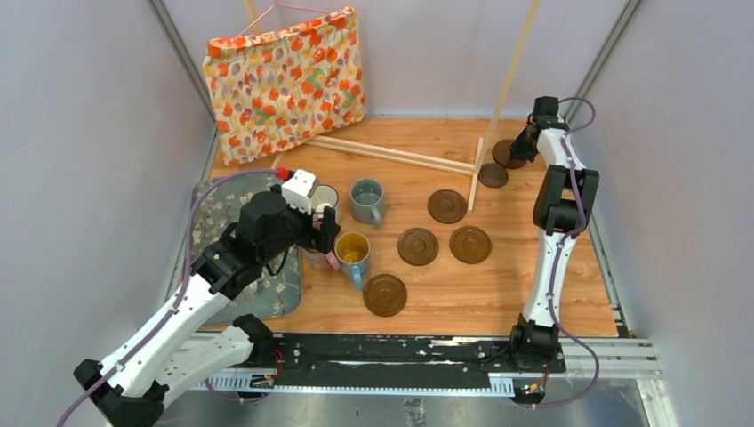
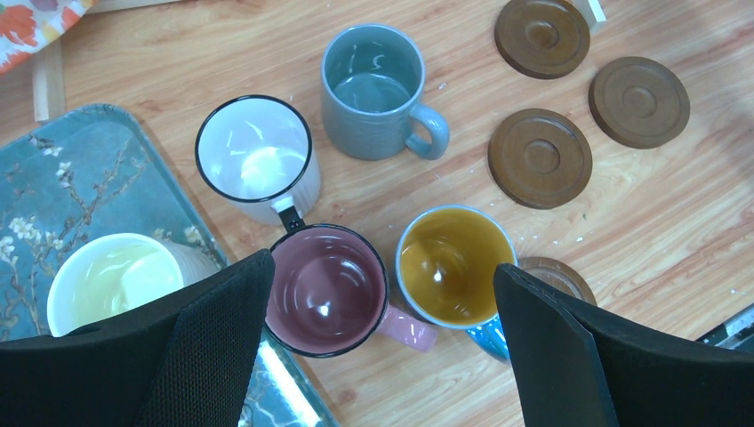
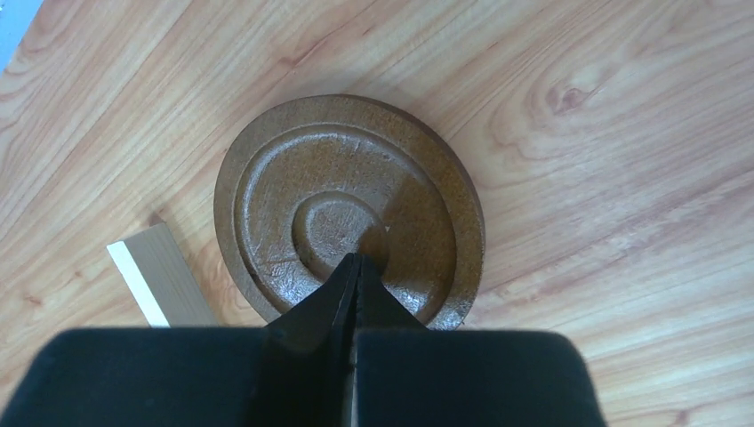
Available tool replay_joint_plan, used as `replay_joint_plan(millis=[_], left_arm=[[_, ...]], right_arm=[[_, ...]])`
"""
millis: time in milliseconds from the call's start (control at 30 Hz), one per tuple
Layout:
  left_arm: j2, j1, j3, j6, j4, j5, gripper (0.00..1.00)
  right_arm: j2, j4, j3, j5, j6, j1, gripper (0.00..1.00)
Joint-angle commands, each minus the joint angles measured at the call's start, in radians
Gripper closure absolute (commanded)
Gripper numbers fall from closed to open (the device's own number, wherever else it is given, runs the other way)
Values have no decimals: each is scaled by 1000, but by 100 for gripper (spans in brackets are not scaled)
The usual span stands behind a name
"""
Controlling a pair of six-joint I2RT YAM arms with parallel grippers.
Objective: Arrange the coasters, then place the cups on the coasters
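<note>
There's the right gripper (image 3: 358,261) pinched fully together, tips at the centre of a brown ringed coaster (image 3: 284,169); left gripper (image 2: 382,267) spread wide above the pink mug (image 2: 324,289).

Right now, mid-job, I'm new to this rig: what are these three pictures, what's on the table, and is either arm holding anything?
Two robot arms with two-finger grippers stand at the near edge of the table. The wide picture looks down from above and behind them; the other two come from a camera on each wrist. The left gripper is open above the pink cup and the yellow-inside cup, holding nothing. Nearby stand a white cup, a grey-blue cup, and a cream cup on the floral mat. The right gripper is shut, its tips over the middle of a far coaster, gripping nothing. Five more coasters lie on the wood.
</note>
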Motion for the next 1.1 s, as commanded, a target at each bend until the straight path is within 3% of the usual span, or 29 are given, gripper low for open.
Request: replay_joint_plan(millis=[0,167,467,1067], left_arm=[[-4,6,-4,-1,11,-1,0],[-1,6,-4,0,10,-1,0],[-7,6,-4,-1,11,7,0],[-24,6,-6,-5,14,17,0]], right_arm=[[39,-143,56,58,-43,-16,100],[36,-205,35,154,-62,-18,100],[-124,-205,-199,234,-34,-75,100],[-709,-131,-1057,214,150,-89,100]])
